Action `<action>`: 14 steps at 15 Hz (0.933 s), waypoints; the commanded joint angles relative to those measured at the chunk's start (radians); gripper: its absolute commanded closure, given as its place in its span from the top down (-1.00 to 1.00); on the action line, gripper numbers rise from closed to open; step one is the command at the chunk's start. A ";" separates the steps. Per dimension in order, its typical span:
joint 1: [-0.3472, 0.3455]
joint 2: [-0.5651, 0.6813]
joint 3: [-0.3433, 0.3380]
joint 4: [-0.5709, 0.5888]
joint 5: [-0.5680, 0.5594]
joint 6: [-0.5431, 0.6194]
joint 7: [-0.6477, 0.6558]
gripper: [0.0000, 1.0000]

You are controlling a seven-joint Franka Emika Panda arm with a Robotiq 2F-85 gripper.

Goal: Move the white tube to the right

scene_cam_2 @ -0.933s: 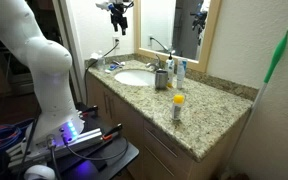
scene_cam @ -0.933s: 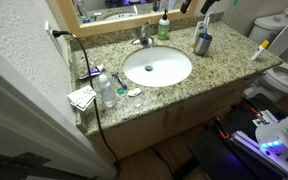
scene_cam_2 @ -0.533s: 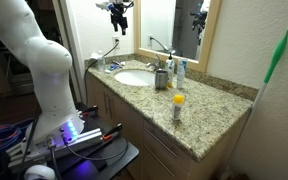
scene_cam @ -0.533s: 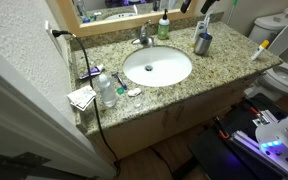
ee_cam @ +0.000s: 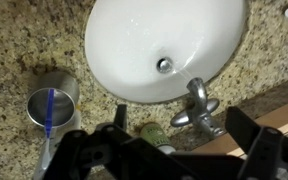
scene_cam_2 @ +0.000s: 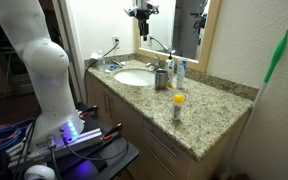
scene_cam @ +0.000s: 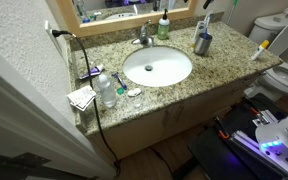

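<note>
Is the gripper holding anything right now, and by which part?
Nothing is held. The gripper hangs open above the sink, and only the faucet and green soap bottle below show between its fingers.

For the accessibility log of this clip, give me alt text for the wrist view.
Looking straight down on a white oval sink basin set in a speckled granite counter, with a chrome faucet at its lower edge. A grey metal cup holding a blue toothbrush stands lower left; the dark gripper spreads its fingers open, empty, along the bottom.
</note>
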 commanded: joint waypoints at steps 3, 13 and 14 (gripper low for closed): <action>-0.011 0.062 -0.019 0.061 -0.021 -0.032 0.067 1.00; -0.035 0.155 -0.098 0.101 0.042 -0.065 0.117 1.00; -0.032 0.198 -0.097 0.128 -0.030 -0.095 0.239 1.00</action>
